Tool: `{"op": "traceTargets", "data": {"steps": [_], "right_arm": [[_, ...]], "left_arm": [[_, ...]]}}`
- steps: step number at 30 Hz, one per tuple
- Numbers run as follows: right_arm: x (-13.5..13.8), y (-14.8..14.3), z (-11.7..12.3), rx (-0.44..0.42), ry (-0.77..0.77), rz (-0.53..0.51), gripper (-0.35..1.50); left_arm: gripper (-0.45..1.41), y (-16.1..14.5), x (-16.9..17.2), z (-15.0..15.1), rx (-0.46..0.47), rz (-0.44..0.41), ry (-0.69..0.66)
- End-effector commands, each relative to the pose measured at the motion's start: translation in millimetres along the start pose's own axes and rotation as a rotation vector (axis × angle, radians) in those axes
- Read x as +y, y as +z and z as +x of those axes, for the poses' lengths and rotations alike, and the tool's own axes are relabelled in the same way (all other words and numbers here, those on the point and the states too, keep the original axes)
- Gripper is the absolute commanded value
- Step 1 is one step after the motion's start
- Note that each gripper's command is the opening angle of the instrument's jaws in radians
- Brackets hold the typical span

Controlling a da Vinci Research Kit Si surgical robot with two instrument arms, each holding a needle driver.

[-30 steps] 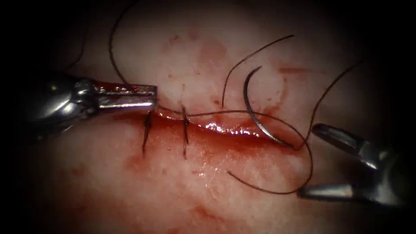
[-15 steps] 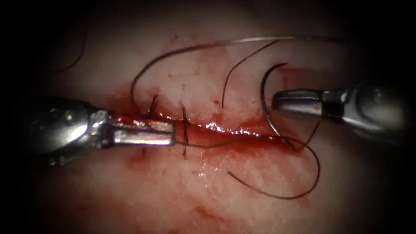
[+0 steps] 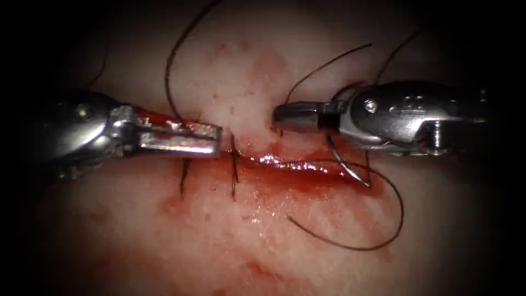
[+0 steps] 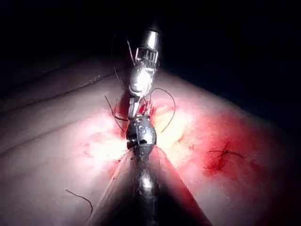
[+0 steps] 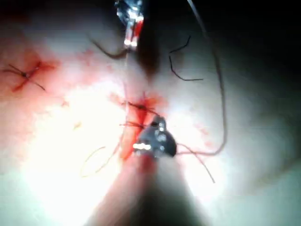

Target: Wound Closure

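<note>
The cut (image 3: 296,167) runs across the tissue (image 3: 263,235), wet with red fluid. Two stitches (image 3: 234,170) cross its left part. My left tool (image 3: 215,140) lies at the cut's left end, jaws shut on the thread (image 3: 170,77), which rises from them. My right tool (image 3: 280,113) reaches in from the right above the cut, jaws shut. Its tip is at a loose strand (image 3: 329,63), and I cannot tell if it is clamped. The curved needle (image 3: 342,164) lies free at the cut's right end, its upper part hidden behind the right tool. The left tool (image 4: 134,110) also appears in the left wrist view, and the right tool (image 5: 153,139) in the right wrist view.
A thread loop (image 3: 383,235) lies on the tissue below the cut's right end. An older stitched wound (image 4: 225,153) sits off to the side, and it is the same older wound (image 5: 26,73) in the right wrist view. A cut thread end (image 4: 82,200) lies loose.
My right tool rose from the lower right, shut its open jaws beside the needle, then slid left over the needle's upper part. The left tool dipped toward the cut and came back up slightly.
</note>
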Motion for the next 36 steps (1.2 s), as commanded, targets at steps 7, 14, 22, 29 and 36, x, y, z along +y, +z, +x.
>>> {"op": "traceTargets", "data": {"steps": [7, 14, 22, 29, 36], "right_arm": [[-2.1, 1.9, 0.3, 0.024, 0.009, 0.087, -0.35], [-3.6, 1.8, 0.9, 0.053, 0.018, 0.13, -0.35], [-3.7, 1.2, 1.4, 0.116, 0.044, 0.122, -0.35], [-3.9, 0.8, 2.1, 0.204, 0.084, 0.058, -0.35], [-2.8, -0.8, 2.4, 0.265, 0.127, -0.065, -0.35]], "left_arm": [[-0.45, 0.5, -3.2, -1.7, 0.008, 0.061, 0.015], [-0.45, 1.8, -6.6, -4.0, -0.008, 0.115, 0.045], [-0.45, 2.4, -7.3, -7.3, -0.049, 0.137, 0.07], [-0.45, 3.8, -6.2, -9.5, -0.066, 0.13, 0.088], [-0.45, 3.3, -4.3, -11.0, -0.075, 0.113, 0.104]]}}
